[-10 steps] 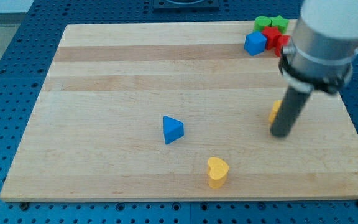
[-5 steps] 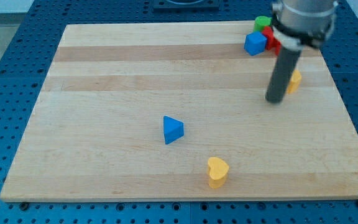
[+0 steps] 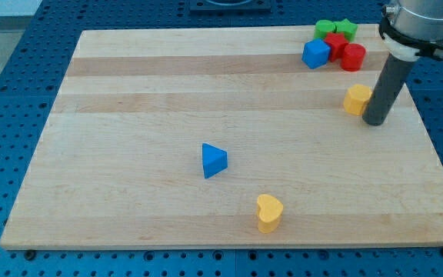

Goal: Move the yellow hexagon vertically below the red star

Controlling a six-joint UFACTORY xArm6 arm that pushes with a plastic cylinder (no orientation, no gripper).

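Observation:
The yellow hexagon (image 3: 356, 99) lies near the board's right edge, below the cluster at the view's top right. My tip (image 3: 374, 121) rests on the board just right of and slightly below the hexagon, close to it or touching. In the cluster, a red block whose shape I cannot make out (image 3: 334, 44) sits between the blue cube (image 3: 315, 54) and a red cylinder (image 3: 352, 57). The hexagon lies below the red cylinder, a little right of that red block.
Two green blocks (image 3: 326, 28) (image 3: 346, 29) sit at the top of the cluster. A blue triangular block (image 3: 213, 161) lies mid-board. A yellow heart (image 3: 268, 212) lies near the bottom edge. The wooden board (image 3: 129, 92) rests on a blue perforated table.
The hexagon was pushed up the board to below the cluster. My tip moved from its left side round to its right side.

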